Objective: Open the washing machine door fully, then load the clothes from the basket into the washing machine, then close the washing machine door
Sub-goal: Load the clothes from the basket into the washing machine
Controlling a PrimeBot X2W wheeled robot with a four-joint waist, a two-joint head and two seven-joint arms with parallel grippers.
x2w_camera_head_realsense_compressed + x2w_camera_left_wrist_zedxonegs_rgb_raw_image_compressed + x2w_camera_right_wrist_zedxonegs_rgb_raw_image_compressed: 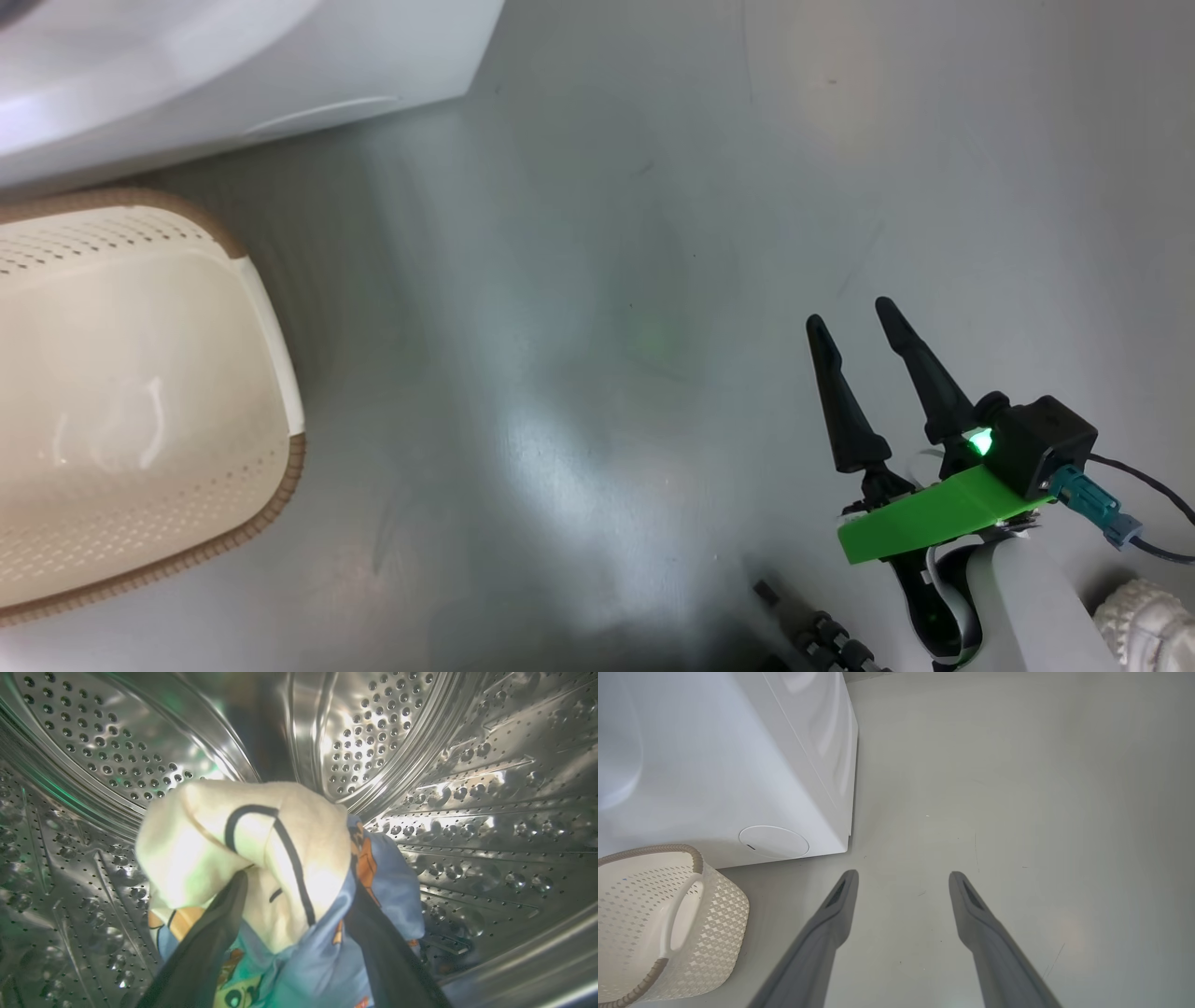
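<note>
Inside the washing machine's steel drum (467,788), my left gripper (299,884) stands open, its dark fingers (205,947) spread wide. The clothes (308,961), light-blue fabric with orange-brown prints and a cream-white part (210,835), lie bunched between and over the fingers on the drum floor. My right gripper (851,314) hovers open and empty over the grey floor, right of the basket (140,523). The cream-white basket (710,905) stands against the white washing machine (714,765), and the part of its inside that I see holds nothing. The washing machine door is out of view.
The washing machine's front lower corner (467,56) carries a round filter cap (774,842) just above the basket. Bare grey floor (607,327) stretches between the basket and my right arm. Part of my base (822,635) shows at the bottom edge.
</note>
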